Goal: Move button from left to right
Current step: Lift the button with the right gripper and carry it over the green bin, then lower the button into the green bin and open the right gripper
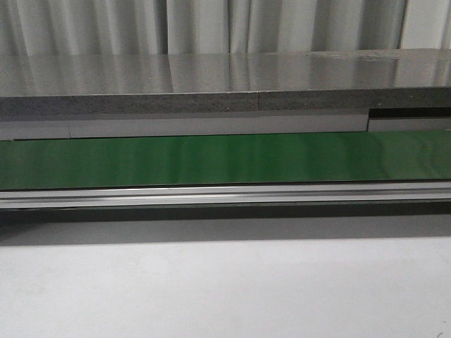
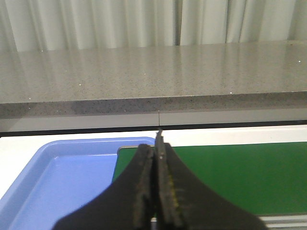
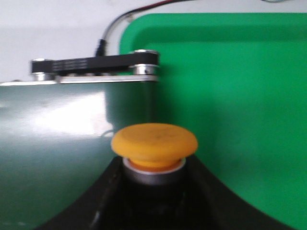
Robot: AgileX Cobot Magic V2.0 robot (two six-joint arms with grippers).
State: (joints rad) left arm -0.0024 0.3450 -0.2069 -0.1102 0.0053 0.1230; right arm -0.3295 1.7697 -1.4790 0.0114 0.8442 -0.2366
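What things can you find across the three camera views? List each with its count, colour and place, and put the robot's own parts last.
Button: one, yellow-orange cap on a silver collar, held between the right gripper's fingers, above the edge where belt meets green tray.
Conveyor belt: one, dark green, running across the front view between a metal rail and the counter.
Green tray: one, bright green, beside the belt's end in the right wrist view.
Blue tray: one, light blue, beside the belt's other end in the left wrist view.
Counter: one, grey speckled, behind the belt.
Curtain: pale, at the back.
Cable: black, with a red wire, near the belt's roller.
Left gripper: one, black, shut on nothing.
Right gripper: one, black, shut on the button.
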